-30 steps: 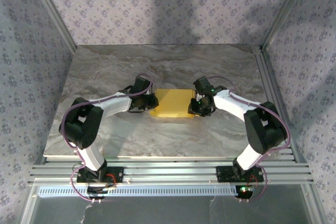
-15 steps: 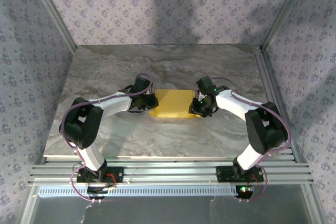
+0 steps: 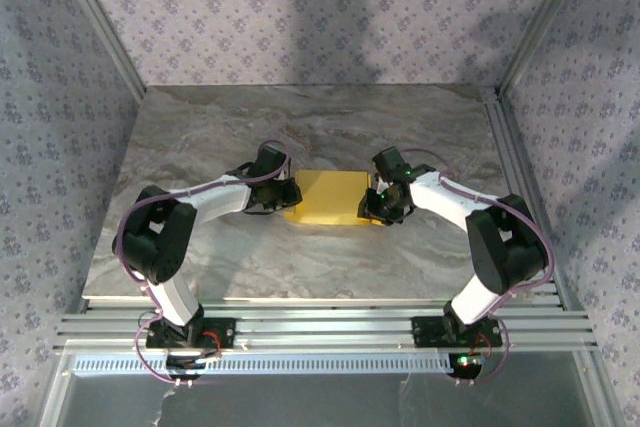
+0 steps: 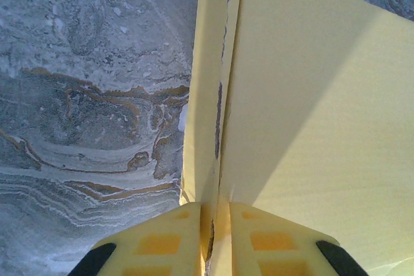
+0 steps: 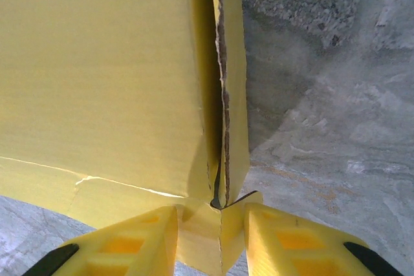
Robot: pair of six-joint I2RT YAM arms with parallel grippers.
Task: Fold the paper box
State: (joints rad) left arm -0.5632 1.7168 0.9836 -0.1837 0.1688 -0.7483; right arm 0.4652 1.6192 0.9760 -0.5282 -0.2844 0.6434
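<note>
The paper box (image 3: 325, 197) looks light and crushable, best held by its end seams: left gripper (image 4: 213, 218) clamped there, right gripper (image 5: 210, 214) slightly apart.

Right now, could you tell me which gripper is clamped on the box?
The left gripper: its fingers pinch the box edge, while the right gripper has its fingers apart around it.

The paper box (image 5: 97, 75) takes up the upper left of the frame, its broad yellow face smooth apart from a crease line toward the lower left. A narrow side panel runs down the centre, its edge ragged and brownish. At the bottom, the right gripper (image 5: 211, 212) straddles the box's lower corner, its jaws apart; the right-hand one is right up against the cardboard. Grey marbled desk (image 5: 336, 95) fills the right side.
</note>
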